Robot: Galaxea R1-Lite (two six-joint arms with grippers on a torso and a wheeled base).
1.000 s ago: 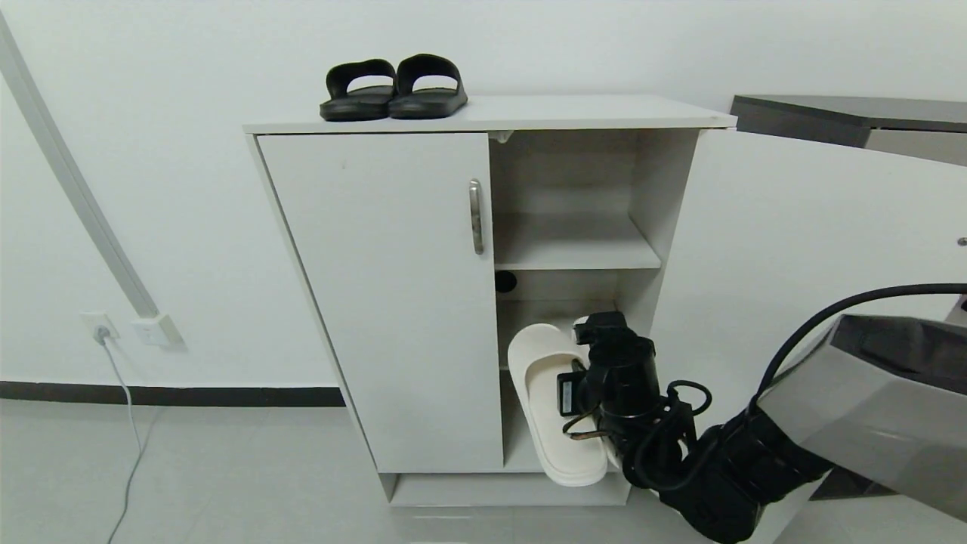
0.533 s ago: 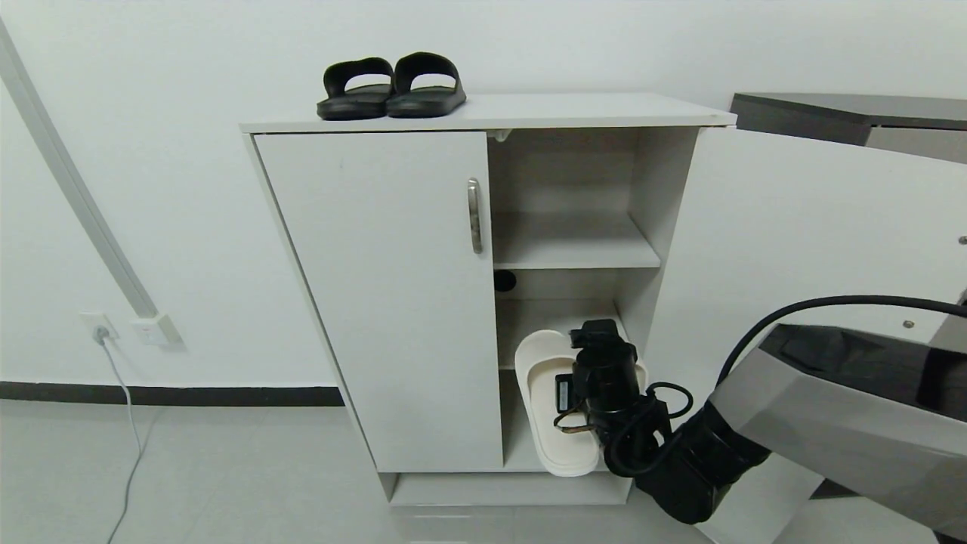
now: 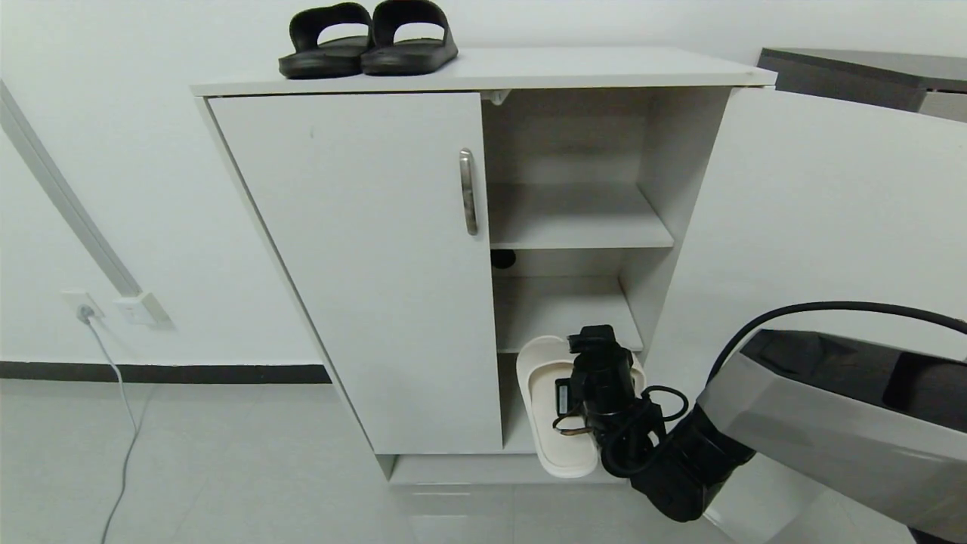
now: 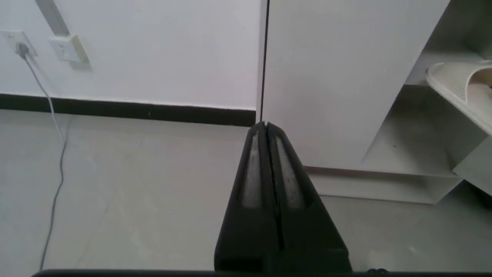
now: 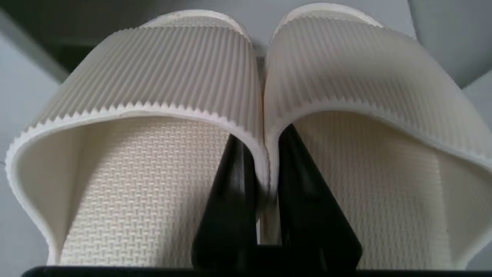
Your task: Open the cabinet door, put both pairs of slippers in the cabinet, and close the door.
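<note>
A white cabinet (image 3: pixel 483 72) stands against the wall, its right door (image 3: pixel 816 227) swung open and its left door (image 3: pixel 363 264) closed. A pair of black slippers (image 3: pixel 370 38) rests on the cabinet top. My right gripper (image 3: pixel 597 344) is shut on the inner edges of a pair of white slippers (image 3: pixel 548 400), held at the front edge of the lower shelf with the heels sticking out. In the right wrist view the fingers (image 5: pixel 231 192) pinch both slippers' (image 5: pixel 154 154) adjoining straps. My left gripper (image 4: pixel 267 135) is shut with nothing in it, low above the floor in front of the left door.
Two bare shelves (image 3: pixel 578 223) sit above the lowest compartment. A wall socket (image 3: pixel 79 310) with a cable hanging to the floor is at the left. A grey unit (image 3: pixel 861 68) stands behind the open door. Tiled floor lies in front.
The head camera has moved closer to the cabinet. My right gripper has carried the white slippers lower and closer to the front edge of the lower shelf.
</note>
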